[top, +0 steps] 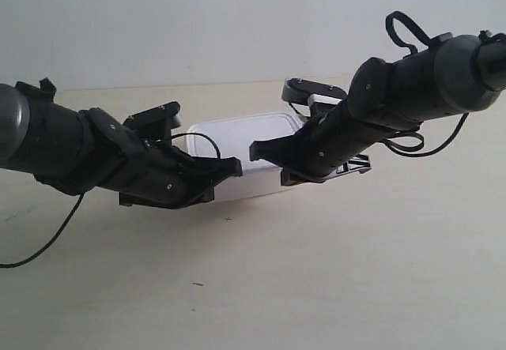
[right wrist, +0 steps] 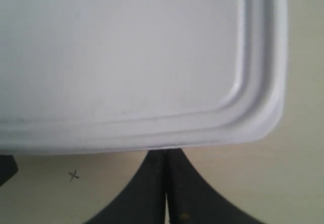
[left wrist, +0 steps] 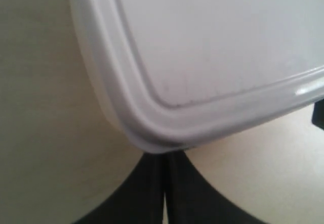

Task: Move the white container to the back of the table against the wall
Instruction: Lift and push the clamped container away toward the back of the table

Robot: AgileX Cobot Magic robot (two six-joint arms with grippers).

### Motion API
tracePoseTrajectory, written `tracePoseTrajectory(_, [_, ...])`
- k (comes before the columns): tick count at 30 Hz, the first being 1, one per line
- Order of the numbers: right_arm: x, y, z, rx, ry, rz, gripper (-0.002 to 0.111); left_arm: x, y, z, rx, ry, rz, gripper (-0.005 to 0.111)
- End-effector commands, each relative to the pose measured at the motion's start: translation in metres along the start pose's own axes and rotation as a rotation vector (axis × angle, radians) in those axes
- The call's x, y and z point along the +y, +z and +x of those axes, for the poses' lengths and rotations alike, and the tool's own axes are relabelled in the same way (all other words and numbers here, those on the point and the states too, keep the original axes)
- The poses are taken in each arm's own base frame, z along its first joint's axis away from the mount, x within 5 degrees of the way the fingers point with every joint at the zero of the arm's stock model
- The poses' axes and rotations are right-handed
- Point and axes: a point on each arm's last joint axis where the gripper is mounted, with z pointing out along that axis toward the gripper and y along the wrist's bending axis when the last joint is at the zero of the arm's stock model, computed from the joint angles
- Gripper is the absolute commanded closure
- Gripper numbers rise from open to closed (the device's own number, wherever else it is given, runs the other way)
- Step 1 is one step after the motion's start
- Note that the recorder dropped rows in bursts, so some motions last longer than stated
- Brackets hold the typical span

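The white container point(top: 241, 135) lies on the table point(top: 332, 287), a short way in front of the wall point(top: 237, 18). The arms reach in from opposite sides, and both grippers are shut with nothing held. The left gripper point(left wrist: 164, 155), on the arm at the exterior view's left point(top: 232, 167), has its closed tips against a rounded corner of the white container point(left wrist: 212, 57). The right gripper point(right wrist: 166, 153), at the exterior view's right point(top: 258, 151), touches the long near edge of the white container point(right wrist: 126, 52) close to its other corner.
A small pencilled x mark point(top: 228, 219) point(right wrist: 74, 175) sits on the table just before the box, and a dark speck point(top: 198, 284) lies nearer the front. A black cable point(top: 47, 239) trails from the arm at the exterior view's left.
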Motion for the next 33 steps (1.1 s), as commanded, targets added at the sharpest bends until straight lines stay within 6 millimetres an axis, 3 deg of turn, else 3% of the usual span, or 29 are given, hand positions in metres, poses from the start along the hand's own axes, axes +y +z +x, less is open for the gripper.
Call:
tracePoseTrajectory(1, [-0.013, 0.000, -0.007, -0.012, -0.007, 0.019, 0.108, -0.002, 0.005, -0.005, -0.031, 0.014, -0.009, 0.107])
tracePoseTrajectory(18, [-0.017, 0.018, -0.040, -0.011, -0.034, 0.008, 0.108, -0.007, 0.024, -0.023, -0.095, 0.017, -0.015, 0.107])
tracePoseTrajectory(25, [-0.018, 0.018, -0.054, -0.040, -0.045, 0.004, 0.108, 0.003, 0.023, -0.045, -0.152, -0.012, -0.027, 0.107])
tracePoseTrajectory(33, [-0.018, 0.028, -0.064, -0.041, -0.043, -0.003, 0.108, -0.002, 0.018, -0.068, -0.215, 0.047, -0.009, 0.107])
